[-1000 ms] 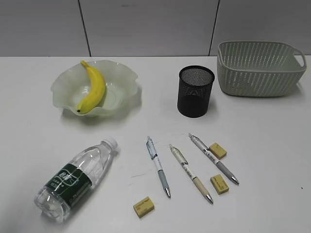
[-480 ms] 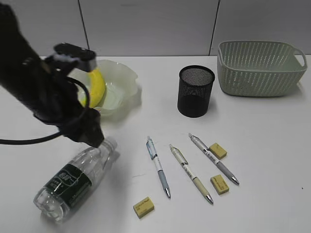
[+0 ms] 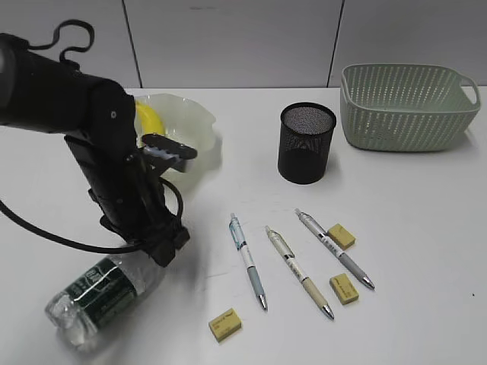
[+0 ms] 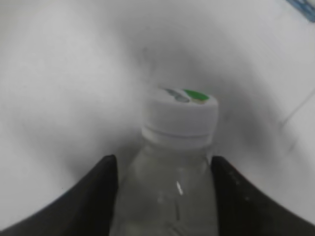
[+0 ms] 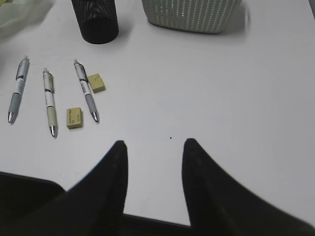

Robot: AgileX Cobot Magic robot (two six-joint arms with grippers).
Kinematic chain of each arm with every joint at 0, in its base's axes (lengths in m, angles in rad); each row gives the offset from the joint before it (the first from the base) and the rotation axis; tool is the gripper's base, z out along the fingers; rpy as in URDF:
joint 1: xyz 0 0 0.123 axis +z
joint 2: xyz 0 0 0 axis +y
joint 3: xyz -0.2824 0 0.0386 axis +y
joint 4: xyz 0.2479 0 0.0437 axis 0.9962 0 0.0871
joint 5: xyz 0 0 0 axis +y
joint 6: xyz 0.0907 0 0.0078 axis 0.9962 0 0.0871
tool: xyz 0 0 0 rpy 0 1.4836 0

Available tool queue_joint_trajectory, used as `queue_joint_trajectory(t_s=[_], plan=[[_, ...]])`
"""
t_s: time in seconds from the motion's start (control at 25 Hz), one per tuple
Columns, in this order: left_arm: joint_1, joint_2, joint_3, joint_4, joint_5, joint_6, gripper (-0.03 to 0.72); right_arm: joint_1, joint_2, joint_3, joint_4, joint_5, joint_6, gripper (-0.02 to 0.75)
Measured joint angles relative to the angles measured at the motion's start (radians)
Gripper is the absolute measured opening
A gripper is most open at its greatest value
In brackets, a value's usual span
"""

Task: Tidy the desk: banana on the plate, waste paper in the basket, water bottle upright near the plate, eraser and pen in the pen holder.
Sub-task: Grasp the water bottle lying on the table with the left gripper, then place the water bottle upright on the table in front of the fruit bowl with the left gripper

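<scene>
Clear plastic: we see the water bottle point(image 3: 99, 293) lying on its side at the desk's point(image 3: 411, 228) near-left corner, cap end under the left gripper point(image 3: 163, 247). In the wrist view its two dark fingers point(image 4: 96, 196) flank the neck just below the white cap point(image 4: 180, 114); we cannot tell whether they touch it. The right gripper point(image 5: 153, 157) hangs with jaws apart over bare desk, holding nothing. Three pens point(image 3: 248, 261) and three erasers point(image 3: 225, 324) lie before the pen holder point(image 3: 307, 142).

Your left arm point(image 3: 114, 163) is matte black and thick-bodied, with black cables looping beside it. Both grippers carry plain black, tapered fingers point(image 5: 110, 182) with rounded tips.
</scene>
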Motion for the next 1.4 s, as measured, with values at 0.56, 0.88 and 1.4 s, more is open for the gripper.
queue_joint_trajectory(t_s=[0.56, 0.88, 1.4], plan=[[0.005, -0.45, 0.41, -0.016, -0.753, -0.039, 0.337, 0.0, 0.0, 0.0, 0.0, 0.0, 0.0, 0.282], [0.02, -0.4, 0.872, -0.032, -1.787, -0.039, 0.337, 0.0, 0.0, 0.0, 0.0, 0.0, 0.0, 0.277], [0.02, -0.205, 0.899, -0.03, -2.001, -0.137, 0.336, 0.0, 0.0, 0.0, 0.0, 0.0, 0.0, 0.278]])
